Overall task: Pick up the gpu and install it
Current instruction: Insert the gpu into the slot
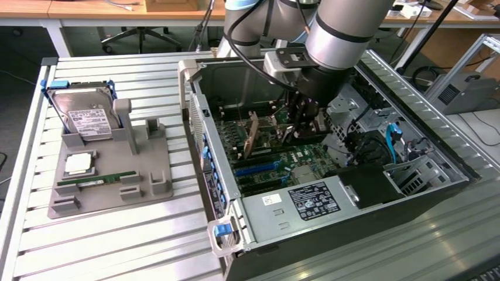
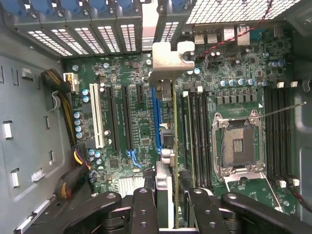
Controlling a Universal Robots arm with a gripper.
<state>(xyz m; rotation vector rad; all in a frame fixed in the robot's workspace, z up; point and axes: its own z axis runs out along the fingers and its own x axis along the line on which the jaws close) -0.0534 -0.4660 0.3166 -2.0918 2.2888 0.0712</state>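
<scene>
A slatted metal bench [image 1: 117,234] carries an open computer case [image 1: 328,175] and, to the exterior view's left, a grey holder [image 1: 109,175] with a hard drive [image 1: 88,120]. Inside the case, the gripper [image 1: 301,126] stands part-closed on the gpu [image 2: 165,146], edge-on over the motherboard [image 2: 126,146] slots.

The motherboard [image 2: 141,126] is green, with one white slot [image 2: 98,117], black slots and a blue slot [image 2: 156,114]; the gpu [image 2: 165,146] is green with a silvery bracket. The gripper [image 2: 168,207] is black; the case [image 1: 195,88] grey, with blue clips [image 1: 222,229]; the tray [image 1: 109,175] grey.
</scene>
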